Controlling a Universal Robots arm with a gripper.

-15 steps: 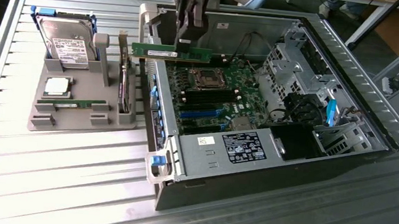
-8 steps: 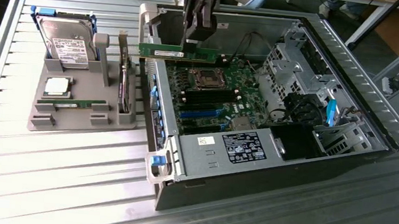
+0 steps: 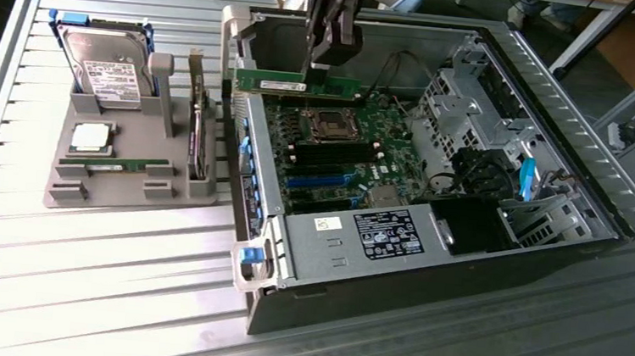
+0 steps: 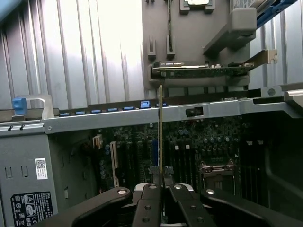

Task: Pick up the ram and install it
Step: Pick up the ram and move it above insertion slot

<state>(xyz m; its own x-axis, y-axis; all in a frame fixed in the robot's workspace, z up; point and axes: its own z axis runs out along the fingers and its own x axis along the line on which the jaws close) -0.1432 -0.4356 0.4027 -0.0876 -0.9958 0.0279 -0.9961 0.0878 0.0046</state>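
Ram (image 3: 297,84) is off the tray and in the air, pinched narrow between the gripper (image 3: 329,67) fingers, long edge level. I've got it hanging over the open computer case (image 3: 587,208), above the motherboard (image 3: 348,159) and close to the CPU socket (image 3: 331,125); not seated in any slot. In the wrist view the stick is edge-on, thin, clamped at its middle. On the exterior view's left of the case sits the grey parts holder (image 3: 89,194) with the twin stick (image 3: 125,165) standing on its long edge, a silver processor chip (image 3: 92,136), a hard drive (image 3: 105,68) and an expansion card (image 3: 196,126) on edge. Everything is on a ribbed metal table (image 3: 94,279).
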